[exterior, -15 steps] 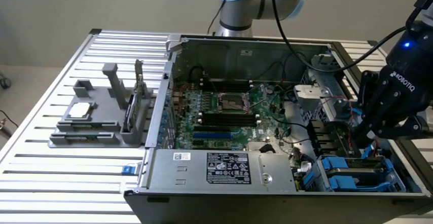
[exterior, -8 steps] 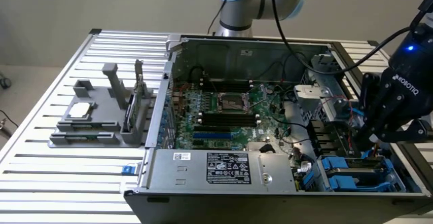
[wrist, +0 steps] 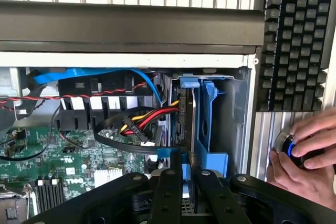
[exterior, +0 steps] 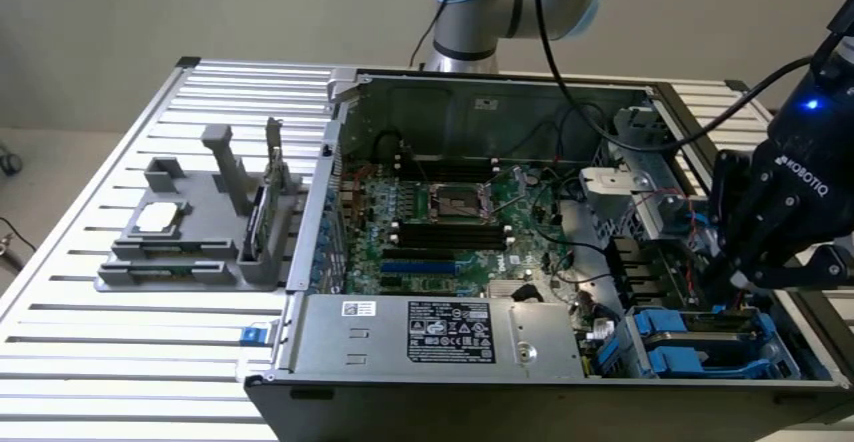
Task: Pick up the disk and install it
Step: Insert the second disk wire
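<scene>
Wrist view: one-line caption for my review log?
Black end effector at the blue plastic disk carrier inside the open computer case; a person's hand beside it.

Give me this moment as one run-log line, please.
gripper: low in case's drive bay corner | disk: blue carrier upright in bay, at fingers | person's hand: on knob

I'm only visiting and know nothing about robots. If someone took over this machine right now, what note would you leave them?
Gripper: black fingers down in the drive bay of the open computer case, closed around the blue plastic carrier's edge.
Disk: silver-grey metal drive in its bright blue carrier, standing on edge in the bay beside the red and yellow cables.
Done: disk picked up and brought into the bay.
Left: whether it is fully seated cannot be told.
Note: a person's hand is on a round knob beside the case.
</scene>
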Robot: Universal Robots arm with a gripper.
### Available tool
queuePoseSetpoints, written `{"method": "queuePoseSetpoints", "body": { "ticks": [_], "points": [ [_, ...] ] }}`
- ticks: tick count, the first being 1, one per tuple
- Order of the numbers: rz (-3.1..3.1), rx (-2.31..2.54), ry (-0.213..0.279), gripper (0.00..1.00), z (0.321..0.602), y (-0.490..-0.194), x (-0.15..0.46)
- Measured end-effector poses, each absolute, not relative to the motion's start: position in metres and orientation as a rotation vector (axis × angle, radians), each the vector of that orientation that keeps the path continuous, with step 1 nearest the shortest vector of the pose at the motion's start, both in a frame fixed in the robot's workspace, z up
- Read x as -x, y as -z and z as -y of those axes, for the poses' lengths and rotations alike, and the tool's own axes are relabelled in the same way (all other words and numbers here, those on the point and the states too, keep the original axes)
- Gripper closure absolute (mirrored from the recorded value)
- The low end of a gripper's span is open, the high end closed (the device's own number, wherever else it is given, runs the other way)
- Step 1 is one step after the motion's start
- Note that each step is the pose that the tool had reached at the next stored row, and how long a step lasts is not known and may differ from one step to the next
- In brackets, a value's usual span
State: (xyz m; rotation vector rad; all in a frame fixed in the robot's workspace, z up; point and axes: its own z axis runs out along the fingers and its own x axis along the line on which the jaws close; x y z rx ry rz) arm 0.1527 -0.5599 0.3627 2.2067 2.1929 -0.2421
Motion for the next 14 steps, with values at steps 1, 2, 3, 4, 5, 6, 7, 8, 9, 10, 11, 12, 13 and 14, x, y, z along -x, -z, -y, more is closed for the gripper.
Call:
{"method": "queuePoseSetpoints", "body": {
  "ticks": [1,2,3,4,5,6,7,8,9,10,11,12,13,14],
  "points": [
    [-2.195,-2.205,0.238,0.84,0.56,-0.362,-0.153],
    [-2.196,-2.204,0.235,0.84,0.561,-0.361,-0.153],
    [-2.197,-2.203,0.231,0.84,0.561,-0.361,-0.153],
    [-2.198,-2.202,0.227,0.84,0.562,-0.36,-0.154],
    [-2.199,-2.201,0.224,0.84,0.562,-0.36,-0.154],
    [-2.199,-2.201,0.22,0.84,0.562,-0.359,-0.154],
    [-2.2,-2.2,0.217,0.84,0.563,-0.358,-0.154],
    [-2.2,-2.2,0.214,0.84,0.563,-0.357,-0.155],
    [-2.2,-2.2,0.211,0.84,0.563,-0.356,-0.155],
    [-2.2,-2.2,0.208,0.84,0.564,-0.355,-0.155],
    [-2.2,-2.201,0.205,0.84,0.564,-0.353,-0.154],
    [-2.201,-2.201,0.201,0.84,0.564,-0.352,-0.155],
    [-2.201,-2.201,0.198,0.84,0.564,-0.35,-0.154],
    [-2.202,-2.202,0.194,0.84,0.564,-0.349,-0.154]
  ]
}}
